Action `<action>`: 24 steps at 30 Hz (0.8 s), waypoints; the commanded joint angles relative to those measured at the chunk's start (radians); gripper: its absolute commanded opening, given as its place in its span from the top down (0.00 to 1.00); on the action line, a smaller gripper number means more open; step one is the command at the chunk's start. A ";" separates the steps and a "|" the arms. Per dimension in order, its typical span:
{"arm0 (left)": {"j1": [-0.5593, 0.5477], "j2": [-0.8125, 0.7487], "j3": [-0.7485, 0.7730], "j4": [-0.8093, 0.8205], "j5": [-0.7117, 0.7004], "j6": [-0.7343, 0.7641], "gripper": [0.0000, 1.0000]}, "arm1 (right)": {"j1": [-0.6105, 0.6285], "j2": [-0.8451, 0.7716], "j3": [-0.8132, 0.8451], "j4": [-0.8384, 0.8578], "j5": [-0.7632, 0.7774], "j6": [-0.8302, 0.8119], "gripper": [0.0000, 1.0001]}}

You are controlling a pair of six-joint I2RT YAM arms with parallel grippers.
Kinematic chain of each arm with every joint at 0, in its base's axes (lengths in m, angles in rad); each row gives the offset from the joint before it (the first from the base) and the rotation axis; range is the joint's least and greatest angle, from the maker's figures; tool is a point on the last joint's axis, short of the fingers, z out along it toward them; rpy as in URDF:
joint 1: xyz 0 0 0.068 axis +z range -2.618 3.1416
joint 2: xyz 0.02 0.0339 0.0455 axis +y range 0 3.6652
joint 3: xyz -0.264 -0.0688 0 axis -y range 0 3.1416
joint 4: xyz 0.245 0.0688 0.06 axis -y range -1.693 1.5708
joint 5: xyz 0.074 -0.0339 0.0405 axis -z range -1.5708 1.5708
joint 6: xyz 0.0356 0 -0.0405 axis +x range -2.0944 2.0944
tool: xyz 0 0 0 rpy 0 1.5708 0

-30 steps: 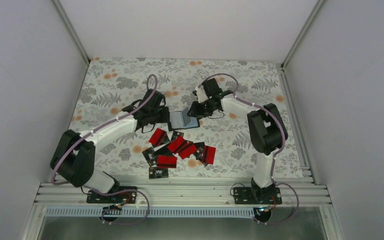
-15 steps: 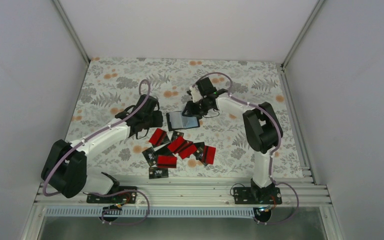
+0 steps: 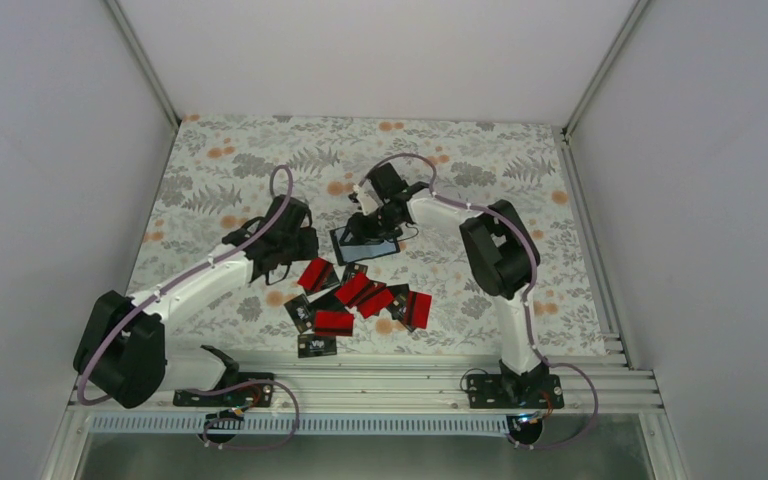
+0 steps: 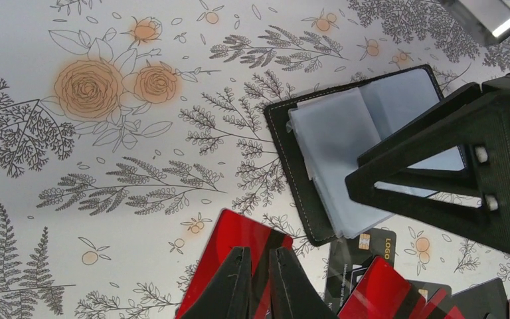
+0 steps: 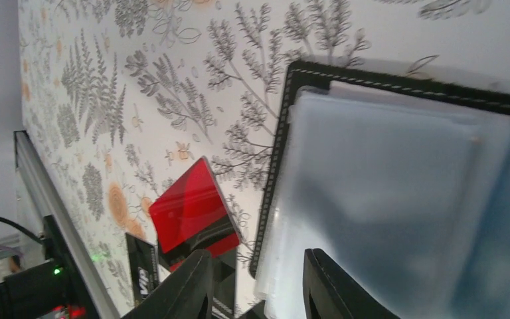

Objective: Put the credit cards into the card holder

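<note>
The left gripper [image 3: 285,240] has drawn back to the left, away from the card holder's left edge where it stood a second ago. It now hangs over the far left corner of the card pile. Its jaws are together with nothing between them, and the left wrist view shows their tips [image 4: 260,269] just above a red card [image 4: 229,246].

The credit cards [image 3: 360,300] lie as before, red and black overlapping in a loose heap on the floral desk [image 3: 240,170], just near of the holder. None is in the holder yet.

The card holder [image 3: 365,243] was propped half open between the two arms a second ago. It now lies flat and spread on the desk, pale blue-grey sleeves upward, slightly further left than it was.

The right gripper [image 3: 368,220] has followed it leftward and sits low over its left part. In the right wrist view its jaws stand apart [image 5: 259,292], astride the left edge of the sleeves and wider than before, and they seem to be letting go rather than pinching.

I judge the opening step done. The holder is laid ready, and the left arm is well placed to pick the first card, probably that red one.
</note>
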 commanded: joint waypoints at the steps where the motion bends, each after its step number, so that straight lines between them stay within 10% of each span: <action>1: 0.005 -0.024 -0.013 -0.007 -0.011 -0.004 0.91 | 0.016 0.017 0.049 -0.015 -0.083 0.004 0.62; 12: -0.004 -0.076 -0.036 0.042 0.105 0.038 0.85 | 0.017 -0.072 0.036 -0.045 -0.049 -0.034 0.56; 24: -0.108 -0.122 -0.117 0.066 0.271 0.127 0.67 | 0.015 -0.454 -0.422 0.070 0.157 0.046 0.53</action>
